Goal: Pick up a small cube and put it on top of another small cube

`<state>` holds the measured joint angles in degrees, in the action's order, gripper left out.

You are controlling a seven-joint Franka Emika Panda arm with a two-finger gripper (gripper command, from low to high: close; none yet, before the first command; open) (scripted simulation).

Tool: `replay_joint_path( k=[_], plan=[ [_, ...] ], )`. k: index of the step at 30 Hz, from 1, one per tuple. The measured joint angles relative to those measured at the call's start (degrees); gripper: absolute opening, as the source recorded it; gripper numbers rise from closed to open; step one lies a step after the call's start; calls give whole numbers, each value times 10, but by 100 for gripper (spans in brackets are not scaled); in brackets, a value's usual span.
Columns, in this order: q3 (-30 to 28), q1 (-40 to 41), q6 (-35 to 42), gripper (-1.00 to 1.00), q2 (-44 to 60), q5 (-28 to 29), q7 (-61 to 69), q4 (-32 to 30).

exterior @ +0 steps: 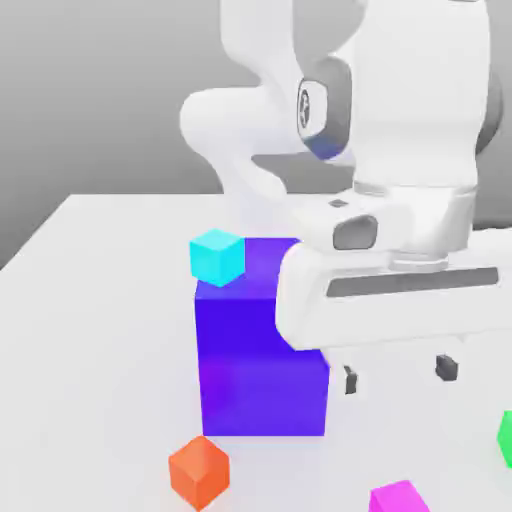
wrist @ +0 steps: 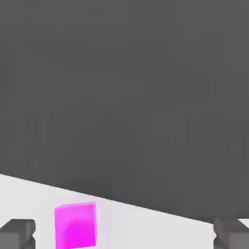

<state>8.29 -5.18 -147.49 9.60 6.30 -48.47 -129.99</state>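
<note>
Four small cubes counted: one cyan cube, one orange cube, one magenta cube, one green cube. Plus one big blue block, one white table, one gripper.

Candidates for the stacking task: any of the four, colour not given. Cyan cube apparently on top of the blue block, at the corner toward the exterior view's left, slightly over the edge. Orange cube on the table, just in front of the blue block, apart from it. Magenta cube also in front, toward the exterior view's right of the orange one, cut by the bottom border of the exterior view. Green cube farther right, cut by the right border.

Table edges: far edge and left edge both visible in the exterior view; in the hand view, straight slanted edge against dark grey, magenta cube near it. Open room: wide bare stretch to the exterior view's left of the blue block; bare gap between orange and magenta cubes; another gap between magenta and green.

Pincer: spread wide, tips well apart, above table level in front of the arm. Magenta cube seen between the two tips in the hand view.
</note>
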Motion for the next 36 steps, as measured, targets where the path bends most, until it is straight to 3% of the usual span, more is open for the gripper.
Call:
replay_joint_path(
  k=[9, 10, 17, 22, 28, 31, 32, 36],
  plan=[
    [-8, -34, -85, 0, 186, 23, -13, 18],
    [-14, -38, -99, -100, 205, 27, -16, 22],
    [-14, -39, -102, -100, 208, 28, -17, 23],
    [16, -35, -35, -100, 124, 9, 10, 5],
    [114, -118, 8, -100, 86, 44, 95, 0],
    [103, -149, -32, -100, 136, 84, 82, 6],
    [99, -154, -41, 100, 146, 92, 78, 7],
    [99, -154, -41, 100, 146, 92, 78, 7]
  ],
)
